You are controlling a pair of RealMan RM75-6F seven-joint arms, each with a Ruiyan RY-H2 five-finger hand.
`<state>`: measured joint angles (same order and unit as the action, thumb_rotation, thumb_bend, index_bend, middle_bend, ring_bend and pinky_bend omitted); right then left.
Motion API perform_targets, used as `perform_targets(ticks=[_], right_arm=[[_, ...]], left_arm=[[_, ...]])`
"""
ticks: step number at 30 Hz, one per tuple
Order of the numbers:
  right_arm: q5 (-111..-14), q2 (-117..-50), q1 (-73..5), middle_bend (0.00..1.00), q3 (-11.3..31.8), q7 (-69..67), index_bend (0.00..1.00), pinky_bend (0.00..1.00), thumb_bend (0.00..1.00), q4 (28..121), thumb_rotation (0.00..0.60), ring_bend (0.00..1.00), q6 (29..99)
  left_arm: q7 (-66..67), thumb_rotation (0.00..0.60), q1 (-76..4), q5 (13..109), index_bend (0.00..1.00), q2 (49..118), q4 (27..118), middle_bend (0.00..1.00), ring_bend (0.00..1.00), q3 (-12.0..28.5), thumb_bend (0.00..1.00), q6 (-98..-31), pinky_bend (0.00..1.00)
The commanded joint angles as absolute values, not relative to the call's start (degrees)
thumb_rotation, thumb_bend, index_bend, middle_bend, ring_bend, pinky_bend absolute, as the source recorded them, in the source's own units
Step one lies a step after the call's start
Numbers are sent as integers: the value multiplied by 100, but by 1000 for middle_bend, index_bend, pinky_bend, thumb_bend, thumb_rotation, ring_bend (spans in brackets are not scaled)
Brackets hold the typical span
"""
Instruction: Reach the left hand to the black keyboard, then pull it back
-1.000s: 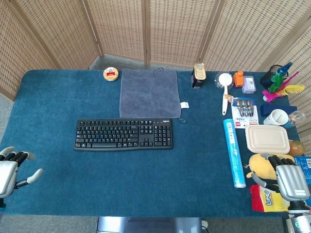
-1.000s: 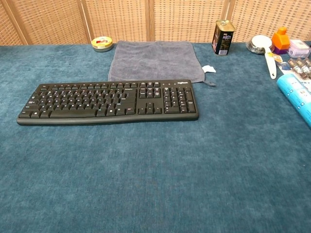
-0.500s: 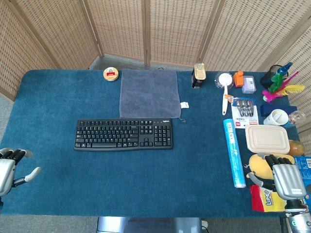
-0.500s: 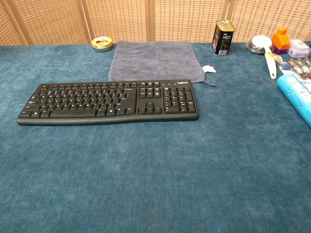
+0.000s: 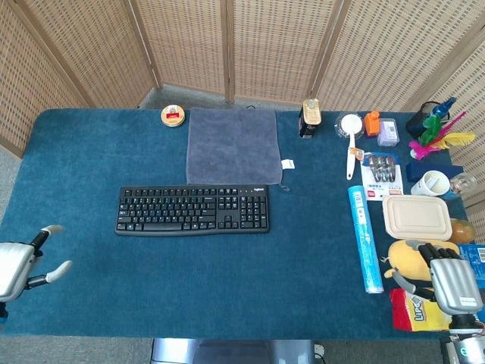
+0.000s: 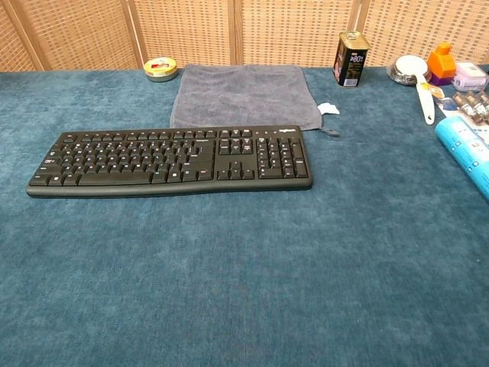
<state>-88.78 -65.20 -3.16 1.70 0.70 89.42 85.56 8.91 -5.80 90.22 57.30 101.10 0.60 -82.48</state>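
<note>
The black keyboard (image 5: 192,210) lies flat on the blue cloth, left of centre; the chest view shows it too (image 6: 170,160). My left hand (image 5: 19,262) hovers at the table's near left edge, well short of the keyboard, thumb out and holding nothing. My right hand (image 5: 449,279) rests at the near right corner over a yellow plush toy (image 5: 408,259), fingers stretched forward, empty. Neither hand shows in the chest view.
A grey towel (image 5: 233,145) lies just behind the keyboard, with a small round tin (image 5: 173,115) at its left. A dark can (image 5: 310,117), a blue tube (image 5: 364,238), a lidded box (image 5: 416,217) and several small items crowd the right side.
My left hand has turned and shifted slightly right at the table's edge, its fingers now further into view. The right hand has barely moved. The keyboard is unmoved.
</note>
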Motion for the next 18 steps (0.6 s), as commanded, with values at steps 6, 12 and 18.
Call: perform_targets(ticks=[6, 12, 18], right_arm=[[-8886, -6529, -305, 366, 170, 13, 272, 376, 257, 8888, 0, 415, 8580], [-8840, -6546, -323, 366, 179, 37, 272, 383, 257, 8879, 0, 429, 8524], [-8814, -6549, -350, 366, 179, 115, 272, 385, 257, 8905, 0, 429, 8459]], left_arm=[[1357, 0, -1023, 8377, 84, 5257, 10663, 1000, 1000, 8, 150, -7169, 1000], [1580, 0, -1389, 7935, 83, 5349, 10614, 1000, 1000, 115, 150, -6577, 1000], [1434, 0, -1709, 7527, 84, 5550, 10489, 1000, 1000, 240, 150, -6091, 1000]])
